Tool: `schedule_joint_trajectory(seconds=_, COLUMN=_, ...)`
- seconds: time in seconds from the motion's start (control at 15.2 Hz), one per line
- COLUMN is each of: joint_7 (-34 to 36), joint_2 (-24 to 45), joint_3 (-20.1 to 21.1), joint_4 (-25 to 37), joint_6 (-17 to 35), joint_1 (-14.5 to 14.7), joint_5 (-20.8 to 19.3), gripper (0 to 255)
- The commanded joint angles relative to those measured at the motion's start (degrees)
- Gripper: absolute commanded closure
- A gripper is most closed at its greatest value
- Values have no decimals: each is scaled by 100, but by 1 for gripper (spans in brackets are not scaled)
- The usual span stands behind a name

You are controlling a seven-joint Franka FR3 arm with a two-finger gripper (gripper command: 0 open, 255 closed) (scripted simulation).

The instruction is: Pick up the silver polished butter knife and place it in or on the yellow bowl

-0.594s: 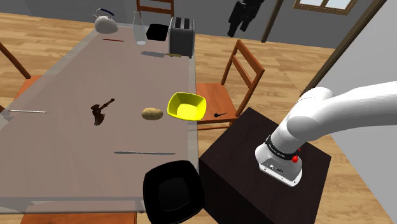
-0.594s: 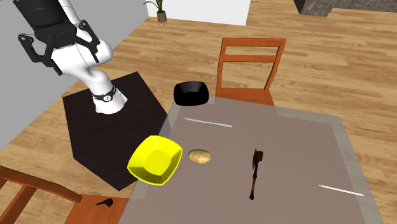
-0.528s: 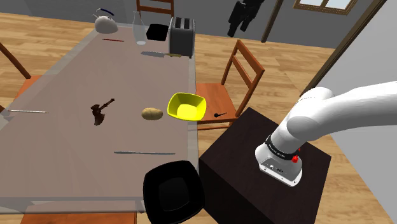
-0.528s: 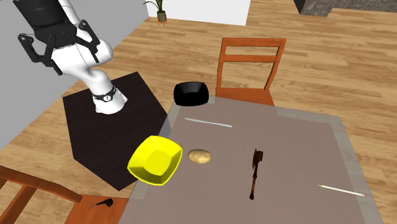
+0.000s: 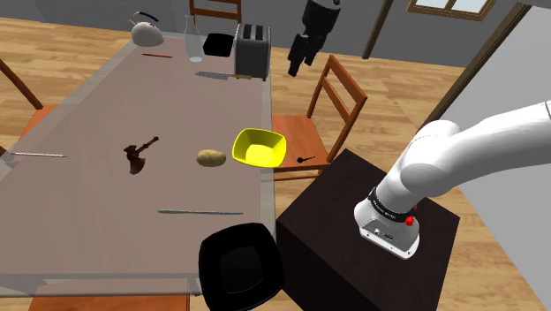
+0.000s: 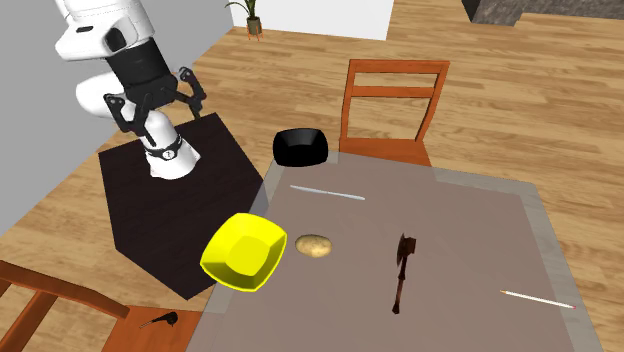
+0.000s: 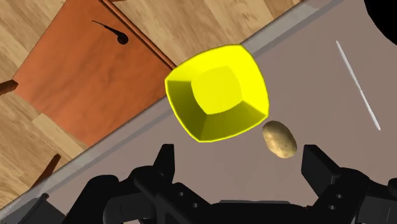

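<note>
Knife (image 6: 327,192) lies flat along the table's (image 6: 460,250) end, well apart from the raised gripper (image 6: 157,100), whose fingers (image 7: 164,160) stand apart, empty.

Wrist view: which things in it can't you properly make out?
In the wrist view:
Black bowl: cut off by the picture's edge, just a sliver shows.
Small dark thing on the chair: too small to identify.
Butter knife: too thin to tell handle from blade.
</note>
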Motion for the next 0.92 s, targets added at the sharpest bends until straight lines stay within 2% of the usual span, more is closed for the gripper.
schedule_joint_trajectory(seconds=0.0, joint_7=7, joint_2=153, joint_3=130, joint_4=-168, joint_6=329, joint_1=111, joint_5=71, gripper=0)
schedule_joint_trajectory(seconds=0.86, joint_7=35, joint_2=1934, joint_3=951, joint_4=-406, joint_6=2347, joint_1=684, joint_5=244, gripper=0)
